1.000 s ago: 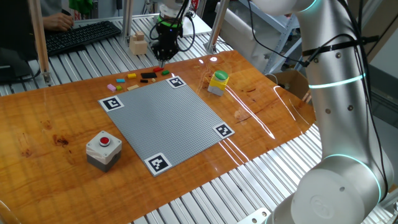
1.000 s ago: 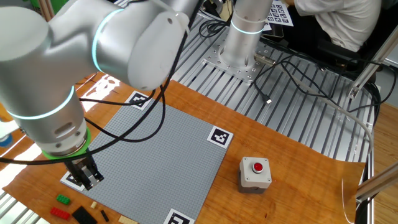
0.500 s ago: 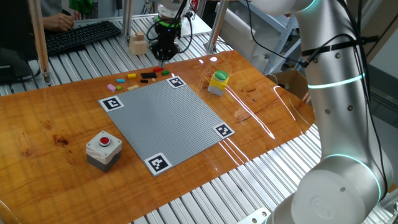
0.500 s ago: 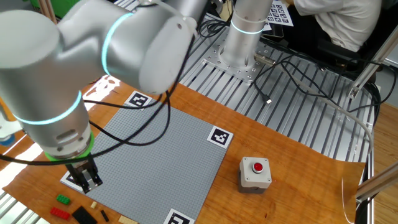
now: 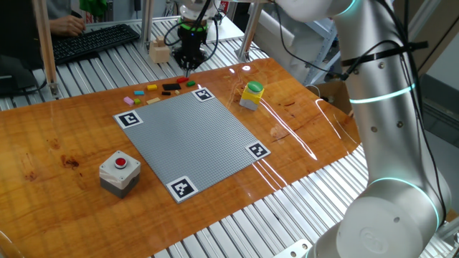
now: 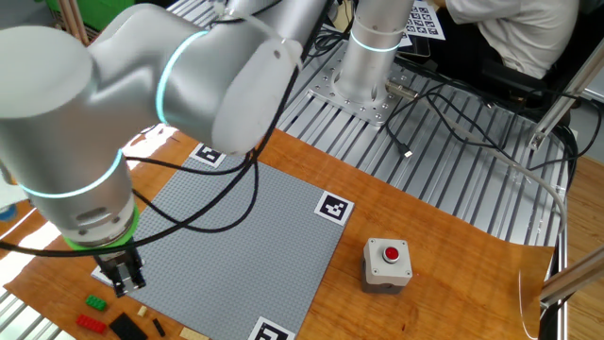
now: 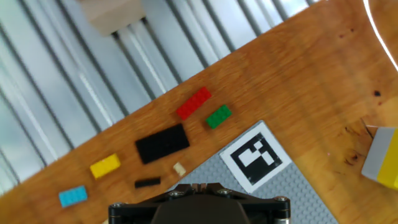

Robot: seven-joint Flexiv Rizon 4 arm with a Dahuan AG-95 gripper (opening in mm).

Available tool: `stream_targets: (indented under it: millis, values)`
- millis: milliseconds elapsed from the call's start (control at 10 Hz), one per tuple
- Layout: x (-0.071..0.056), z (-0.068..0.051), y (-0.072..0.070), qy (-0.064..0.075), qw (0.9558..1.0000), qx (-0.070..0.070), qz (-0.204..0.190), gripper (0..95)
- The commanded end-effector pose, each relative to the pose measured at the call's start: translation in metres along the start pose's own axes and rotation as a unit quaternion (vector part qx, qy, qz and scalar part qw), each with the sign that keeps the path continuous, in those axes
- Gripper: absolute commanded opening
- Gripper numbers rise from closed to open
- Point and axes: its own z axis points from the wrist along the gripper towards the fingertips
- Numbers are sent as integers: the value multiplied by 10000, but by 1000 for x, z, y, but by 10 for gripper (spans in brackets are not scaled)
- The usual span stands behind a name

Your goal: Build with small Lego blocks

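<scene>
This is a robotics lab: a wooden bench (image 5: 301,115) lies on a ribbed aluminium frame (image 6: 453,161), with a grey baseplate (image 5: 192,132) carrying printed fiducial markers (image 5: 130,119) at its corners. Well away from the end effector (image 5: 188,63) sit a red emergency-stop button (image 5: 119,170) and loose cabling (image 6: 444,113), and beyond it a person's hand rests at a keyboard (image 5: 93,39)

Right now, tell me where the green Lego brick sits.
In the hand view the green brick lies on the wooden table, just right of the red brick and above the corner marker of the grey baseplate.
</scene>
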Motion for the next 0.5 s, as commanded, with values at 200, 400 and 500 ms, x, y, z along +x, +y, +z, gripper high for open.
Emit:
stream_targets:
  millis: [200,400,500]
  values:
    - [-14,1,-1,59,9962,-91,864,0]
    - [-23,5,-1,20,9886,-289,1478,0]
    - [-23,8,-2,-38,9850,-348,1690,0]
